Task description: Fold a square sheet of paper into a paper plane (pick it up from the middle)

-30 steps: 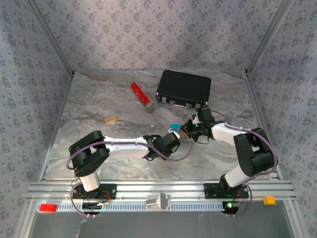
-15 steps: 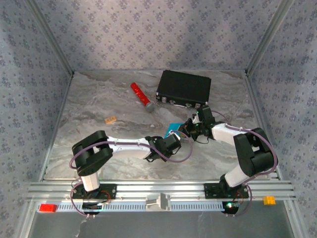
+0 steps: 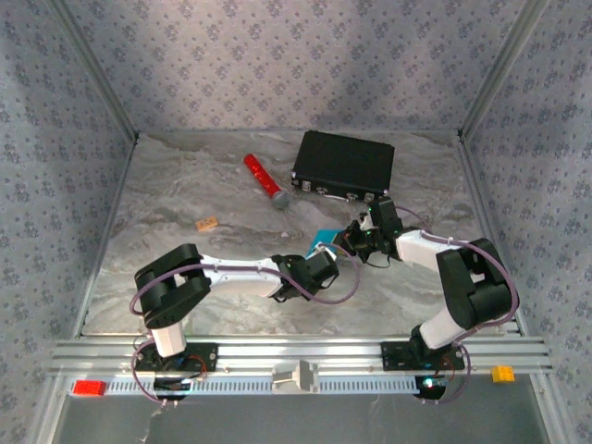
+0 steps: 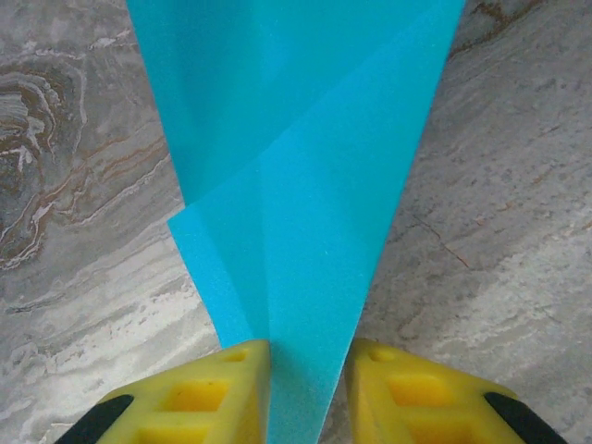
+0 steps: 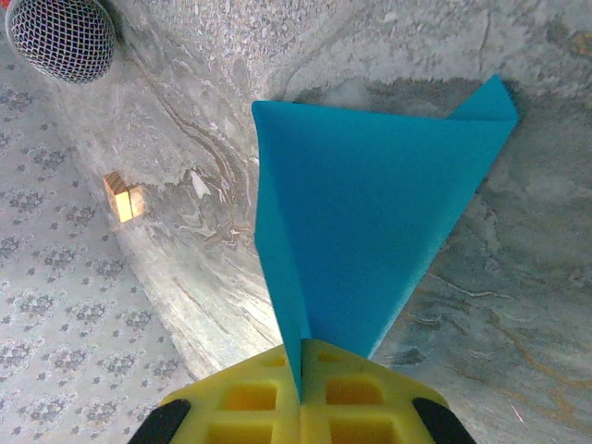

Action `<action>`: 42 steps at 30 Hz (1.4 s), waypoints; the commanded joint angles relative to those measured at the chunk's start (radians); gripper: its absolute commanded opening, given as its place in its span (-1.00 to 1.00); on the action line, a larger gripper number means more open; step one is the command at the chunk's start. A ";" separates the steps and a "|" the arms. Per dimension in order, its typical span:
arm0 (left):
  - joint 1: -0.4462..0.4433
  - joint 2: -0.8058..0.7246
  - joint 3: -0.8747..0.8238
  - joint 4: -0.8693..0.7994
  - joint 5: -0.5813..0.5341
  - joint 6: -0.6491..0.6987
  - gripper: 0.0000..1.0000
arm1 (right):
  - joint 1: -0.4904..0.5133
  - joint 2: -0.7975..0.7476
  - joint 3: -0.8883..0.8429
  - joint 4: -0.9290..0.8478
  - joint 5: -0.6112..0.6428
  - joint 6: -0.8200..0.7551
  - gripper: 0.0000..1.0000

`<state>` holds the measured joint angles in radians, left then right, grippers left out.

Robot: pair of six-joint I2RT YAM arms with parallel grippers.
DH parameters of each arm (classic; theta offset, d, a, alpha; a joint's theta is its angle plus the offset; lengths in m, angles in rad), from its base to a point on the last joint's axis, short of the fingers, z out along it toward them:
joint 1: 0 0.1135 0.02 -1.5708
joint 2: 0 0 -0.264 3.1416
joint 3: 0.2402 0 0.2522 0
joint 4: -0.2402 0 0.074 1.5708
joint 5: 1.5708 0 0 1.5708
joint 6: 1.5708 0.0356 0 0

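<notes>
Held paper plane (image 4: 305, 259) at same height | only right end effector grasping it | tip cut off

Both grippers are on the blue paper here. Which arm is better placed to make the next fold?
Probably left: the right gripper is shut tight on the paper, anchoring it, while the left gripper is part open around a tapered end.

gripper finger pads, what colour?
Yellow fingers, clearest in the right wrist view.

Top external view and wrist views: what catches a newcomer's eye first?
The bright cyan paper, partly folded, held at mid-table between the left hand and the right hand, only the right pinching it. Behind it, a black case and a red cylinder lie near the back wall.
</notes>
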<state>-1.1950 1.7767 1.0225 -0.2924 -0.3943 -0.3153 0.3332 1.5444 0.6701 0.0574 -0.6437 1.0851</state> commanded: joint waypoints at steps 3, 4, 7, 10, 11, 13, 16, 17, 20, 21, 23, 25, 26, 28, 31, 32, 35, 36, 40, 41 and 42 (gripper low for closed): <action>-0.009 0.006 0.019 -0.020 -0.029 -0.005 -0.55 | -0.008 -0.027 -0.012 -0.005 -0.014 0.004 -1.00; -0.011 0.006 0.020 -0.022 -0.029 -0.005 -0.59 | -0.009 -0.027 -0.012 -0.005 -0.014 0.005 -1.00; -0.012 0.007 0.020 -0.021 -0.029 -0.004 -0.69 | -0.008 -0.028 -0.014 -0.005 -0.013 0.006 -1.00; -0.012 0.007 0.021 -0.022 -0.033 -0.005 -0.74 | -0.010 -0.027 -0.013 -0.007 -0.014 0.004 -1.00; -0.012 0.007 0.020 -0.023 -0.039 -0.007 -0.75 | -0.010 -0.026 -0.013 -0.007 -0.014 0.003 -1.00; -0.012 0.004 0.018 -0.022 -0.046 -0.010 -0.70 | -0.012 -0.028 -0.013 -0.008 -0.014 0.002 -1.00; -0.013 0.002 0.017 -0.024 -0.056 -0.008 -0.61 | -0.011 -0.027 -0.011 -0.007 -0.017 0.001 -1.00; -0.014 0.003 0.019 -0.024 -0.059 -0.006 -0.58 | -0.011 -0.029 -0.011 -0.008 -0.017 0.001 -1.00; -0.013 0.006 0.019 -0.023 -0.061 -0.005 -0.57 | -0.011 -0.029 -0.009 -0.007 -0.021 0.001 -1.00; -0.012 0.007 0.019 -0.021 -0.060 -0.006 -0.57 | -0.012 -0.032 -0.009 -0.008 -0.020 0.001 -1.00; -0.014 0.008 0.019 -0.020 -0.058 -0.007 -0.61 | -0.014 -0.032 -0.009 -0.009 -0.019 0.001 -1.00; -0.013 0.008 0.019 -0.021 -0.058 -0.007 -0.67 | -0.013 -0.031 -0.011 -0.009 -0.019 0.001 -1.00; -0.014 0.009 0.019 -0.021 -0.060 -0.006 -0.69 | -0.012 -0.031 -0.011 -0.010 -0.019 0.001 -1.00; -0.013 0.009 0.020 -0.021 -0.060 -0.004 -0.75 | -0.013 -0.032 -0.010 -0.010 -0.017 -0.001 -1.00; -0.013 0.009 0.021 -0.019 -0.060 -0.004 -0.83 | -0.013 -0.032 -0.010 -0.012 -0.019 -0.002 -1.00; -0.014 0.009 0.019 -0.018 -0.060 -0.004 -0.84 | -0.013 -0.032 -0.012 -0.011 -0.018 -0.004 -1.00; -0.014 0.009 0.020 -0.018 -0.055 -0.003 -0.91 | -0.014 -0.032 -0.010 -0.012 -0.019 -0.005 -1.00; -0.014 0.009 0.020 -0.019 -0.055 -0.002 -0.93 | -0.014 -0.032 -0.012 -0.012 -0.018 -0.005 -1.00; -0.013 0.009 0.023 -0.013 -0.042 0.002 -1.00 | -0.016 -0.037 -0.007 -0.034 -0.009 -0.026 -0.88; -0.013 0.010 0.025 -0.012 -0.039 0.002 -1.00 | -0.018 -0.041 -0.003 -0.051 -0.002 -0.040 -0.84; -0.013 0.011 0.025 -0.013 -0.034 0.002 -1.00 | -0.020 -0.047 0.002 -0.069 0.006 -0.053 -0.81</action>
<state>-1.2007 1.7767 1.0229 -0.2916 -0.4343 -0.3222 0.3237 1.5299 0.6682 0.0456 -0.6430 1.0748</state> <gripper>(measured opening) 0.047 0.084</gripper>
